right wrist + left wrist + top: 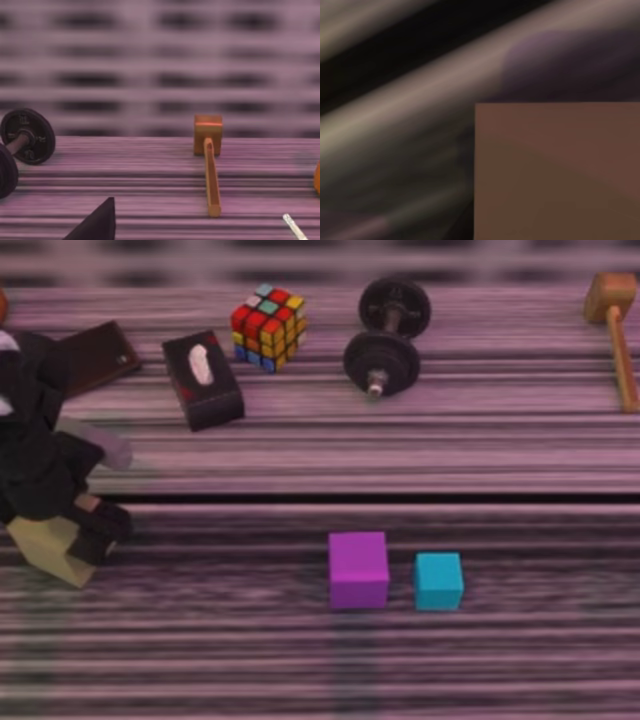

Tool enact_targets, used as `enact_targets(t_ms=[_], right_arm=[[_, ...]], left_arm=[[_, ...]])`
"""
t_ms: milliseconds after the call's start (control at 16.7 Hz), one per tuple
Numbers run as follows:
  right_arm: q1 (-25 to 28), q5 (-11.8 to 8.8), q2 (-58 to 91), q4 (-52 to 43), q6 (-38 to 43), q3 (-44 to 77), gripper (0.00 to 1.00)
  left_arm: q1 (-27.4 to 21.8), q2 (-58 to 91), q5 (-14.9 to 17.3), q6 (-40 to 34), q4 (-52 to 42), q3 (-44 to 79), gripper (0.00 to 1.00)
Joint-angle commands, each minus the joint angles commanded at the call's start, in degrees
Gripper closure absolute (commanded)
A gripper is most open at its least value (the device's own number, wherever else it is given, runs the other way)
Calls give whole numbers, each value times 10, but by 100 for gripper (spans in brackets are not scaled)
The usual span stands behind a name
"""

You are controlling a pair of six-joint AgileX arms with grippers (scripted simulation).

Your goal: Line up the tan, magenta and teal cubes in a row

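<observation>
- Magenta cube (358, 569) sits on the near part of the striped purple table (520, 460), about mid-width, flat on its base.
- Teal cube (438, 580) stands just beside it on the right, with a narrow gap between them; the two share roughly one line running left to right.
- Tan cube (48, 548) is well apart from that pair, at the table's left edge, tilted, with the left gripper (88, 530) clamped on it; in the left wrist view its brown face (555, 170) fills much of the picture.
- Left arm (40, 440) reaches in from the left edge, its dark body lying over the cube's upper side.
- Farther back lies a black tissue box (203, 379), with a dark flat item (95, 357) to its left.
- Beyond these, a multicoloured puzzle cube (269, 326) and a black dumbbell (388, 335) sit mid-table.
- A wooden mallet (618, 330) lies at the far right.
- Only a dark finger of the right gripper can be seen, at the bottom of the right wrist view, so whether its claw is apart or together I cannot tell.
</observation>
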Motion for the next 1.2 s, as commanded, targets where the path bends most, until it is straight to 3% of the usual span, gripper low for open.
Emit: enact_targets(t_ms=[240,660,960,1200], right_arm=[[0,0,0,0,0,0,0],[0,0,0,0,0,0,0],[0,0,0,0,0,0,0],[0,0,0,0,0,0,0]], left_arm=[[0,-8,2,0,-12,8,100],[9,-71,1,-1,-144,75,100],[6,-73,1,-2,-148,77,100],[-32,-66,1,-65,-156,92,100]])
